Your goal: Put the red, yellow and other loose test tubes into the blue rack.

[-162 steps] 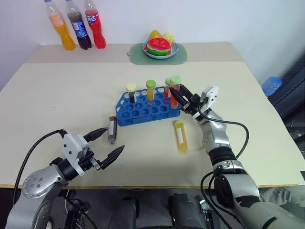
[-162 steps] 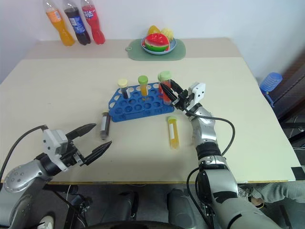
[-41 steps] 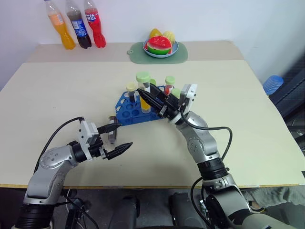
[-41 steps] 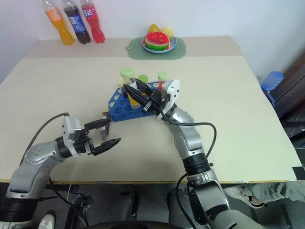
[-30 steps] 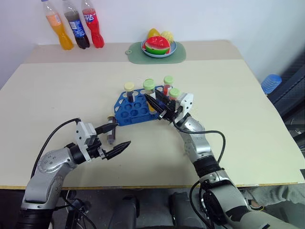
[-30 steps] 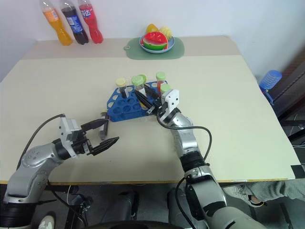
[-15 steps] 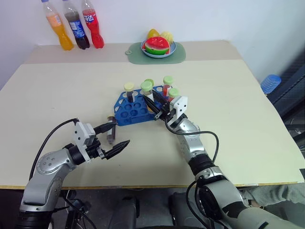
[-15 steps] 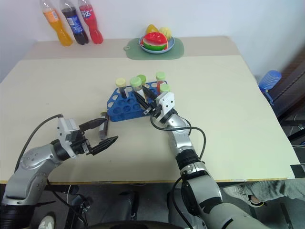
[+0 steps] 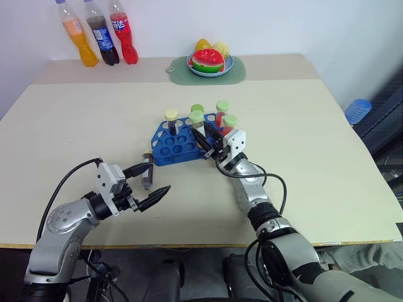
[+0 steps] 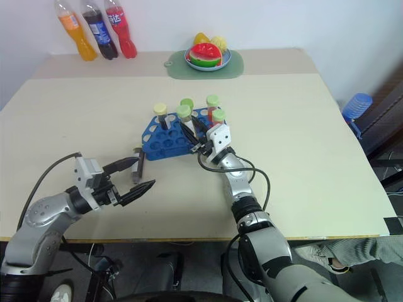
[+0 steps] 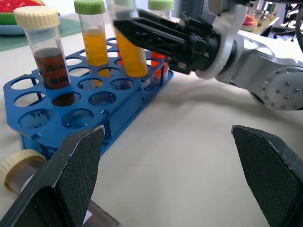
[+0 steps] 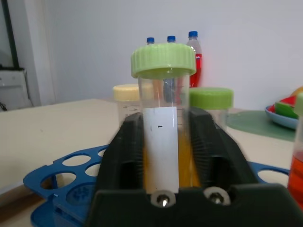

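Observation:
The blue rack stands mid-table with several capped tubes upright in it, among them a red one and a dark one. My right gripper reaches over the rack's right end. Its fingers hug the yellow test tube, green-capped and upright, whose base is not yet seated in a rack hole. A loose dark tube with a cream cap lies on the table just left of the rack's front. My left gripper hovers beside it, open and holding nothing.
Three drink bottles line the table's far left edge. A plate of fruit rests on a green mat at the far middle. A blue object sits off the table to the right.
My right gripper has sunk with the yellow tube, bringing it down toward the rack. The left arm has stayed where it was.

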`<action>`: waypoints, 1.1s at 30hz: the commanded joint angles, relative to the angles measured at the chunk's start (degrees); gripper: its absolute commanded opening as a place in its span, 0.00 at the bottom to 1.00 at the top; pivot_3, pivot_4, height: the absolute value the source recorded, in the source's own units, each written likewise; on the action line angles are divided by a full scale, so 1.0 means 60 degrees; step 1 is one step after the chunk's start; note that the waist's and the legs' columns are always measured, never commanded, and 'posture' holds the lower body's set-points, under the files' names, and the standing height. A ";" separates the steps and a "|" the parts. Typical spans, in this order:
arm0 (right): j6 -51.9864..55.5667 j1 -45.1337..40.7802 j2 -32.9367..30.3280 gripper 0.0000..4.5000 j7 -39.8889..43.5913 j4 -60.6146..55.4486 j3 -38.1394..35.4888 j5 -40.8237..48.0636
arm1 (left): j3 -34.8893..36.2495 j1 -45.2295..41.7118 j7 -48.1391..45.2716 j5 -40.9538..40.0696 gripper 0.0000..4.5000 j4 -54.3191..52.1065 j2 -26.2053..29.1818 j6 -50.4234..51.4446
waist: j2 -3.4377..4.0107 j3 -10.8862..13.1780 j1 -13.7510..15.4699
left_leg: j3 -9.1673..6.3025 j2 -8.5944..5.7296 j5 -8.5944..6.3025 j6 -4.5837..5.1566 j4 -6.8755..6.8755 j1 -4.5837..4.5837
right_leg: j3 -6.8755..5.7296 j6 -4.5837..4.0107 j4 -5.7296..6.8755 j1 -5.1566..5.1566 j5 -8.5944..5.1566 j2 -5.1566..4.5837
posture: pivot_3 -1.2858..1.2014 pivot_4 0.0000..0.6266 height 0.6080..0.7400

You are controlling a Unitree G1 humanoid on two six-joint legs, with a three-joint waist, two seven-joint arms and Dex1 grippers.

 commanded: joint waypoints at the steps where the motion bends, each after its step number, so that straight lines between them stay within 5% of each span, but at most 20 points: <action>1: -0.0108 0.0155 0.0141 0.84 0.0249 -0.0732 0.0200 -0.0025 | 0.0130 -0.0001 0.0116 -0.0154 1.00 -0.0388 -0.0068 -0.0036 | 0.0000 0.0000 -0.0049 | 0.0000 0.0000 0.0000 0.0000 0.0000 0.0000 | 0.0000 0.0000 0.0002 -0.0001 0.0000 0.0001 | 0.52 0.24 1.00; 3: -0.0235 0.0325 -0.0035 0.99 0.0032 -0.1170 0.0381 -0.0466 | 0.0108 0.0009 0.0281 -0.0095 1.00 -0.0409 -0.0149 -0.0004 | 0.0000 0.0000 -0.0097 | -0.0002 0.0002 0.0000 0.0000 -0.0002 0.0000 | 0.0000 0.0000 0.0004 -0.0003 0.0000 0.0002 | 0.52 0.24 1.00; 9: 0.1182 0.1798 -0.1462 0.99 0.1277 -0.4541 0.1100 -0.0239 | 0.0637 -0.0084 0.2003 -0.0733 1.00 -0.0918 -0.0813 0.1062 | -0.0001 0.0000 -0.0051 | -0.0006 0.0001 0.0000 0.0000 0.0001 -0.0004 | 0.0000 0.0002 0.0002 -0.0001 -0.0001 -0.0011 | 0.52 0.24 1.00; 15: 0.3993 0.3755 -0.4599 0.99 0.3446 -0.8283 0.1088 0.1162 | 0.1171 -0.0470 0.5838 -0.0582 1.00 -0.2318 -0.0820 0.5041 | -0.0008 0.0000 0.0074 | -0.0007 -0.0003 -0.0001 0.0003 0.0016 -0.0006 | -0.0001 0.0005 0.0000 0.0010 -0.0003 -0.0014 | 0.52 0.24 1.00; 19: 0.5069 0.4158 -0.6165 0.99 0.4453 -0.9507 0.0471 0.2159 | 0.1649 -0.1613 0.7770 -0.1700 1.00 -0.2922 -0.1384 0.8183 | -0.0012 0.0006 0.0098 | -0.0007 -0.0003 -0.0001 0.0002 0.0022 -0.0002 | -0.0002 0.0005 0.0002 0.0017 -0.0002 -0.0006 | 0.52 0.24 1.00; 27: 0.5807 0.3685 -0.6429 0.99 0.5004 -1.0462 0.0743 0.2581 | 0.2819 -0.4585 1.0224 -0.1706 1.00 -0.2238 -0.3509 1.3193 | -0.0070 0.0000 0.0115 | -0.0005 -0.0009 0.0000 0.0000 0.0034 -0.0004 | -0.0016 0.0006 0.0001 0.0031 -0.0002 0.0005 | 0.52 0.24 1.00; 33: 0.5717 0.3430 -0.6144 0.99 0.5105 -1.0402 0.0882 0.2504 | 0.2632 -0.5260 1.1521 -0.1996 1.00 -0.1220 -0.3627 1.3421 | -0.0094 0.0013 0.0102 | -0.0013 -0.0011 0.0004 -0.0007 0.0032 -0.0007 | -0.0015 0.0006 -0.0002 0.0021 -0.0002 -0.0004 | 0.52 0.24 1.00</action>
